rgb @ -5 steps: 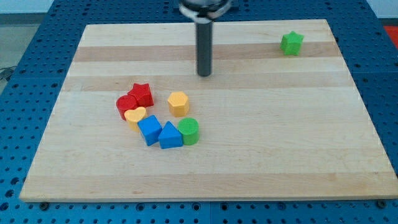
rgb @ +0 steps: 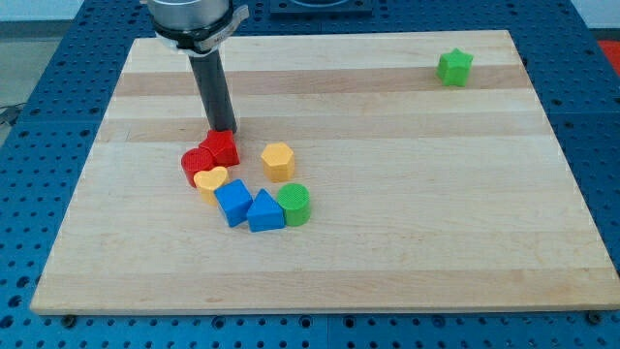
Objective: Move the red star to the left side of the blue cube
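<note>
At the view's left, a red round block (rgb: 192,164) and a yellow heart (rgb: 209,179) crowd the red star (rgb: 222,147). My tip (rgb: 223,130), a bare rod tool holding nothing, touches the star's top edge. The blue cube (rgb: 232,203) lies below. Pushing down could shove the heart into the cube, displacing it.
</note>
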Controlling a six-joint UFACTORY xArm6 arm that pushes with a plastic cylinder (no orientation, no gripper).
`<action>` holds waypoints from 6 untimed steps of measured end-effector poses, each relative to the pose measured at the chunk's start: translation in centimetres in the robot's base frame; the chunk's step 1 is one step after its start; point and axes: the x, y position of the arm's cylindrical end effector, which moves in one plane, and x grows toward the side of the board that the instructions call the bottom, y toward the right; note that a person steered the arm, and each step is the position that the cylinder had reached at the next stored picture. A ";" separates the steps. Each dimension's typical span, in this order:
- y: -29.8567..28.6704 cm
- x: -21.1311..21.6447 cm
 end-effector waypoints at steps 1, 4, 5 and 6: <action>-0.3 4.1; -2.5 10.0; -2.4 3.6; -2.4 3.5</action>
